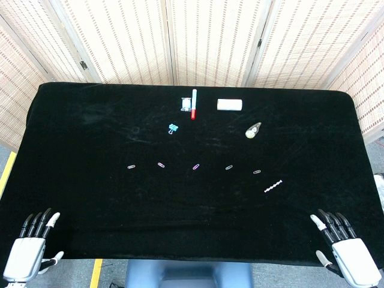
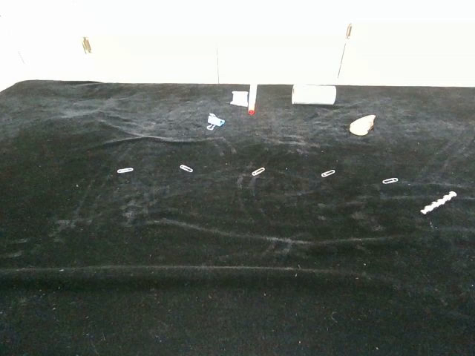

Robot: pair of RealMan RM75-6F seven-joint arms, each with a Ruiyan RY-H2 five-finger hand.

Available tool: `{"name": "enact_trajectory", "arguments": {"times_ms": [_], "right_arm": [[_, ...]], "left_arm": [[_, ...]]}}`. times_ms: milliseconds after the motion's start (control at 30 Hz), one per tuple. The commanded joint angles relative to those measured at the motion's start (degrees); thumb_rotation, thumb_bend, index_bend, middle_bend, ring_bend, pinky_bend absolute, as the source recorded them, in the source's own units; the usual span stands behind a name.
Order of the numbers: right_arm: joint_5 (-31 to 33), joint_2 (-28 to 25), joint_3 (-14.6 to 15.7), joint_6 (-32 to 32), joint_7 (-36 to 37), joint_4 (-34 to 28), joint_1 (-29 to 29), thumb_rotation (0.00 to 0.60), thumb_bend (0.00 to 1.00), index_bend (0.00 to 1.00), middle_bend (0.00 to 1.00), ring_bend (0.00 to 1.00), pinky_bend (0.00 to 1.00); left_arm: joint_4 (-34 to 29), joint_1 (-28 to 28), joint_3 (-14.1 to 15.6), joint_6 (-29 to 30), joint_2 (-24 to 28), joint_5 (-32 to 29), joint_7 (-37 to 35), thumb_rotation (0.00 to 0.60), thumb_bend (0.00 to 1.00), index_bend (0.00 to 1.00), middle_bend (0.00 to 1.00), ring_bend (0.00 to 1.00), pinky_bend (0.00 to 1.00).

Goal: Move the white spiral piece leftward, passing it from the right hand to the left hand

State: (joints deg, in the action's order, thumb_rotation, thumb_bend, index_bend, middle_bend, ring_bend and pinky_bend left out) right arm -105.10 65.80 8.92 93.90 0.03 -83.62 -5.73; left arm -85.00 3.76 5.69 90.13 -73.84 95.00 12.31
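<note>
Both hands sit at the near edge of the desk (image 1: 72, 120), holding nothing: the right hand (image 1: 345, 249) at about 4 o'clock from the desk's middle, the left hand (image 1: 33, 246) at about 8 o'clock, each with fingers apart and pointing up the cloth. Neither shows in the chest view.

The spiral (image 1: 273, 186) lies flat on the black cloth at roughly 4 o'clock from centre, tilted with its right end further from the robot, well apart from either hand. A row of 5 paper clips (image 1: 195, 167) arcs across the middle; its rightmost one (image 1: 257, 172) is near the spiral at 11 o'clock from it.

By my reading the task has not begun: the first step, a right-hand pick-up, is pending. The next move calls for the right hand to travel toward 10 o'clock, come down over the spiral and pinch it across its thin body, a fine grasp on soft cloth that may let it roll.

Room looks good. Bare cloth lies between the right hand and the spiral, and the near strip below the clips offers open space for the handover. The pen (image 1: 194, 103), roll (image 1: 228, 104), binder clip (image 1: 173, 128) and a pale object (image 1: 252, 130) sit far off toward 12 o'clock.
</note>
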Motion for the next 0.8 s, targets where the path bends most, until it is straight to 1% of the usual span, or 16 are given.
{"name": "enact_trajectory", "arguments": {"times_ms": [33,300,533,800], "right_arm": [[0.2,0.0,0.0,-0.3,0.1,0.0,0.1,0.6,0.33,0.0,0.0,0.0,0.0],[0.4,-0.7,0.0,-0.8,0.6,-0.9,0.6,0.6,0.33,0.0,0.0,0.0,0.0],[0.1,-0.9,-0.1,-3.3,0.0,-1.6,2.3,0.6,0.33,0.0,0.0,0.0,0.0],[0.3,-0.4,-0.3,-4.1,-1.0,-1.5,2.8,0.6,0.33,0.0,0.0,0.0,0.0]], "left_arm": [[0.0,0.0,0.0,0.0,0.0,-0.1,-0.1,0.6,0.21,0.0,0.0,0.01,0.0],[0.2,0.2,-0.3,-0.4,-0.4,-1.0,0.5,0.6,0.21,0.0,0.0,0.01,0.0],[0.7,1.8,-0.1,2.1,-0.9,-0.8,-0.1,0.6,0.21,0.0,0.0,0.01,0.0],[0.7,1.4,-0.4,0.7,-0.9,-1.5,-0.1,0.6,0.21,0.0,0.0,0.01,0.0]]}}
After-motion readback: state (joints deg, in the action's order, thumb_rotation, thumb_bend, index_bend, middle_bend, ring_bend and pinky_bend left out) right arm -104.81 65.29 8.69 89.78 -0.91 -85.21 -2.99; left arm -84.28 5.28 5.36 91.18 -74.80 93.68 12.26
